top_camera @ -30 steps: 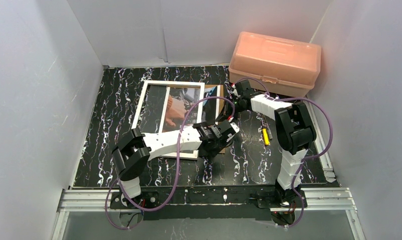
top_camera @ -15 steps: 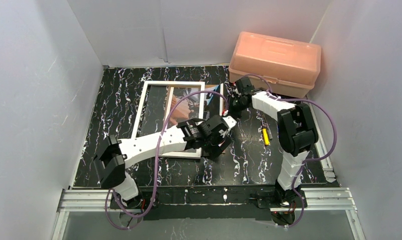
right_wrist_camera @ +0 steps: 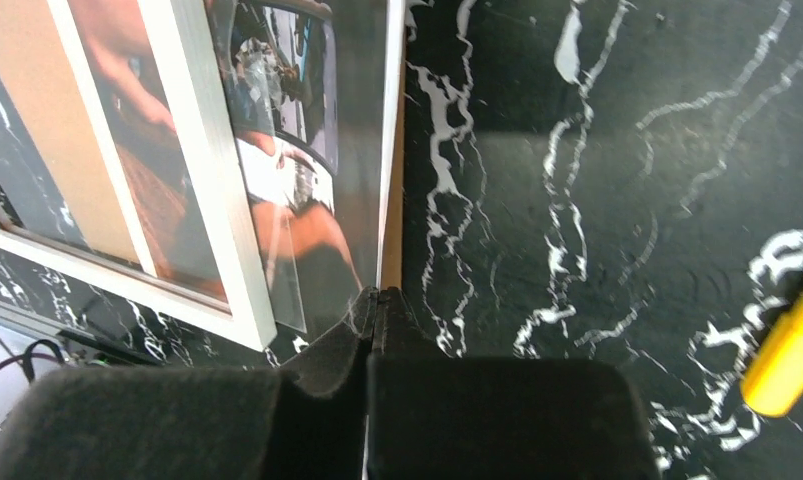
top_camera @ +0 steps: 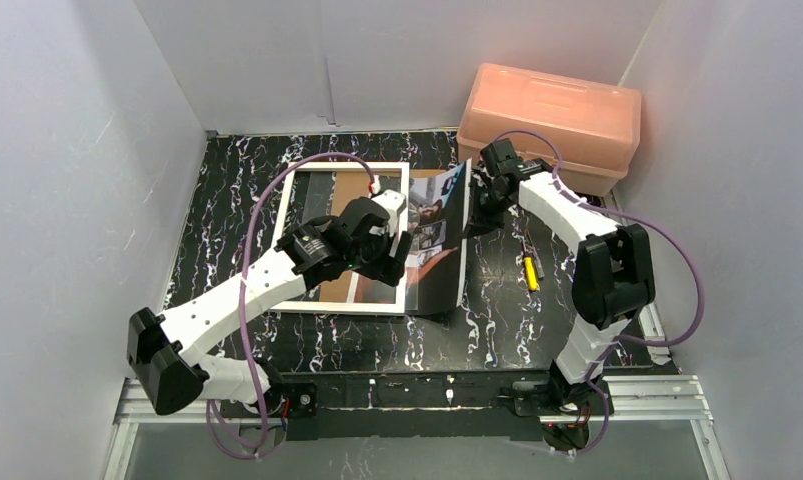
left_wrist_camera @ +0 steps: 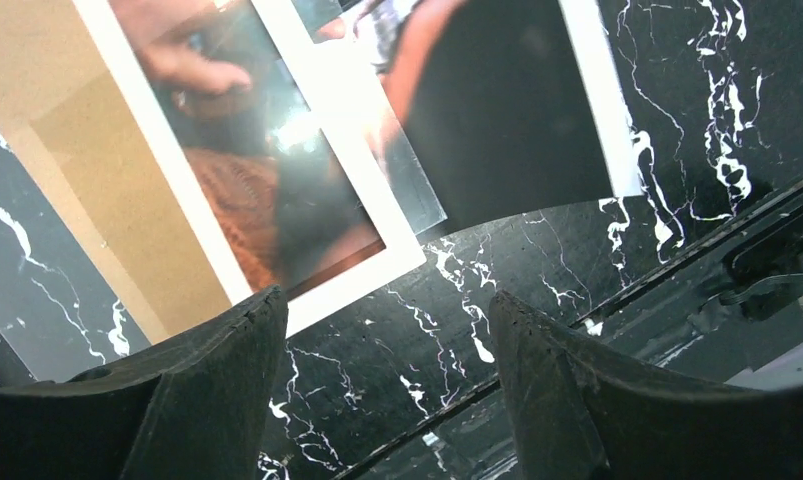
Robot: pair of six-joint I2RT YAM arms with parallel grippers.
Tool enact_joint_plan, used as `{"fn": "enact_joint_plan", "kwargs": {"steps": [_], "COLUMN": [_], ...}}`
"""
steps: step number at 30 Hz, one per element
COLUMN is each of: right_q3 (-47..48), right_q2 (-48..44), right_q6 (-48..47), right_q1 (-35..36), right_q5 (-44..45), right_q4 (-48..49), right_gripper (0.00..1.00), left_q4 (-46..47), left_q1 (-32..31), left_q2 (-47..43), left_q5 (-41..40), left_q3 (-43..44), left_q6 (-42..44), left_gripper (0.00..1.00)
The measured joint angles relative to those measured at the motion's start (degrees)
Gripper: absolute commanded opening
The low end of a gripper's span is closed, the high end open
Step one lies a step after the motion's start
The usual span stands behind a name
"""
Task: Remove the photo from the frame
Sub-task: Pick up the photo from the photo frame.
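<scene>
I am watching two grippers working over one black marbled bench [top_camera: 227,220]. The right gripper [right_wrist_camera: 375,300] is pinching shut on the edge of the one photo [top_camera: 437,250]. From its wrist camera the glossy sheet is running straight ahead from the fingertips, seen almost edge-on and leaning to their left. I cannot tell whether the thin brown strip along that edge is being pinched too.

The one frame [right_wrist_camera: 214,170] is lying flat on the bench to the left of the right gripper, with the photo's left part still under its white border and the rest of the sheet sticking out past the frame on the gripper's side. One small yellow cylinder [right_wrist_camera: 792,350] is lying on the bench off to this gripper's right, well apart from the photo. One pink plastic box [top_camera: 549,125] is sitting behind the gripper at the bench's far corner.

The left gripper [left_wrist_camera: 385,310] is hanging with its two fingers [left_wrist_camera: 217,400] spread wide and gripping nothing. Ahead of its fingertips I am seeing the frame's white corner, the dark photo behind the glazing, and one plain brown backing board [left_wrist_camera: 77,160] showing further to its left.
</scene>
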Motion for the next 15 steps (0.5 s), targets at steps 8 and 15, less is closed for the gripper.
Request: {"fn": "enact_joint_plan", "kwargs": {"steps": [8, 15], "right_q3": [0.0, -0.2], "right_q2": [-6.5, -9.0], "right_q6": [-2.1, -3.5], "right_q1": [-0.3, -0.4], "right_q5": [5.7, 11.6], "right_q4": [-6.2, -12.2], "right_gripper": [0.01, 0.01], "left_q4": [-2.5, -4.6], "left_q1": [4.9, 7.6], "left_q2": [-3.2, -6.2], "left_q5": [1.6, 1.5], "left_q3": [-2.4, -4.2], "left_q6": [-3.1, -4.9], "left_gripper": [0.69, 0.69]}}
